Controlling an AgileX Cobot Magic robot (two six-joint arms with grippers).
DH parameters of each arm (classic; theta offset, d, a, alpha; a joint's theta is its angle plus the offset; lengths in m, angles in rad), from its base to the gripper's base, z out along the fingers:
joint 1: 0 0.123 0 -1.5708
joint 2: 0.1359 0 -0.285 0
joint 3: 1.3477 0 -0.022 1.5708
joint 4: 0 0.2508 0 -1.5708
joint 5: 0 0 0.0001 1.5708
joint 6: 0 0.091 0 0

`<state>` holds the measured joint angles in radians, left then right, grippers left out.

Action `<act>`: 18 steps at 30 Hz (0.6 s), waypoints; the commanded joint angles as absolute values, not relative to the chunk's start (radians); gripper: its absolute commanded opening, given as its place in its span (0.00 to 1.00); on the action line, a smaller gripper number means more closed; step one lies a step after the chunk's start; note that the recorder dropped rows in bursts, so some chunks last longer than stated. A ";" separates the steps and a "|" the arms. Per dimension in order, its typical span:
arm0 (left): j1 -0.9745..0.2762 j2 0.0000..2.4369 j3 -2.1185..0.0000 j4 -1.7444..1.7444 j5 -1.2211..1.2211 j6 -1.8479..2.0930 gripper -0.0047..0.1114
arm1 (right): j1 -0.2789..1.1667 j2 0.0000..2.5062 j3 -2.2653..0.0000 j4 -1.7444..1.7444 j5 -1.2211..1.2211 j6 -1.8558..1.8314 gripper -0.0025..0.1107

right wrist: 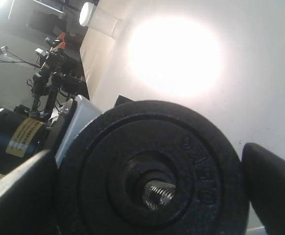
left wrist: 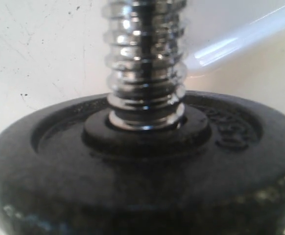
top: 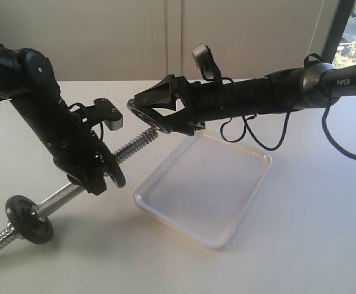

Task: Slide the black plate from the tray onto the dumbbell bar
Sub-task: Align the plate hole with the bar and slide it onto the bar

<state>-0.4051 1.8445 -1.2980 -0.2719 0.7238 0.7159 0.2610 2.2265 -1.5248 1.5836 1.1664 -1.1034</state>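
My right gripper (top: 146,114) grips the black plate (top: 149,118) and holds it upright in the air, just off the raised threaded tip of the dumbbell bar (top: 138,142). In the right wrist view the plate (right wrist: 191,161) sits between both fingers (right wrist: 15,193), and the bar's tip (right wrist: 158,194) shows inside its centre hole. My left gripper (top: 100,174) grips the tilted bar near its middle; its fingers are hidden in the left wrist view, which shows the threaded bar (left wrist: 145,63) and a black disc. The white tray (top: 166,211) lies empty below the right arm.
Another black disc (top: 115,174) sits on the bar right against my left gripper and fills the left wrist view (left wrist: 132,176). A further disc (top: 28,218) is on the bar's low end near the table. The tray's rim (left wrist: 240,41) lies beyond the bar.
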 commanded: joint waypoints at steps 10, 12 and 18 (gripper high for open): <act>-0.409 1.804 -1.316 -0.337 0.703 0.672 0.04 | 0.236 2.208 -1.405 1.744 1.193 -1.247 0.02; -0.409 1.804 -1.316 -0.337 0.703 0.670 0.04 | 0.236 2.208 -1.400 1.744 1.193 -1.247 0.02; -0.409 1.804 -1.316 -0.337 0.701 0.670 0.04 | 0.241 2.208 -1.394 1.744 1.199 -1.247 0.02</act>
<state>-0.4051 1.8445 -1.2980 -0.2719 0.7052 0.6794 0.2415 2.2265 -1.3947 1.6925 1.1357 -1.2332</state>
